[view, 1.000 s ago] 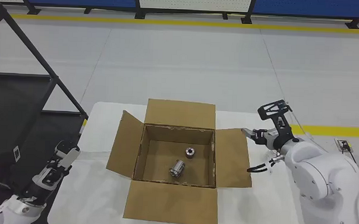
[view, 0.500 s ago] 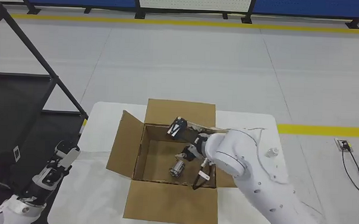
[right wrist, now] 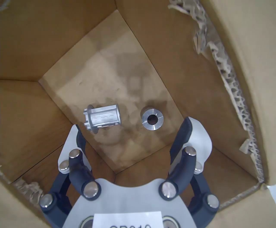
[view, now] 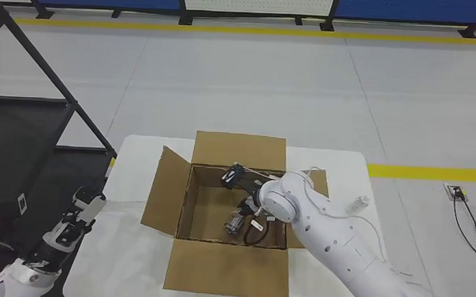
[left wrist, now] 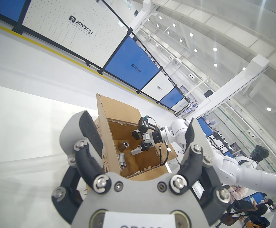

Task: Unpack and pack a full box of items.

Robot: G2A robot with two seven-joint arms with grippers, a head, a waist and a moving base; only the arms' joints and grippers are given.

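Right wrist view, brown cardboard box [right wrist: 151,32], torn corrugated edges, right pincer [right wrist: 132,125] spread wide, empty

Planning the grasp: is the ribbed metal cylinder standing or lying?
Lying: the ribbed silver metal cylinder shows its long flank, flat on the brown cardboard box floor.

Right end effector [right wrist: 132,126] inside box [right wrist: 185,71], walls close around; bare floor gap between hub [right wrist: 102,117] and ring [right wrist: 152,119].
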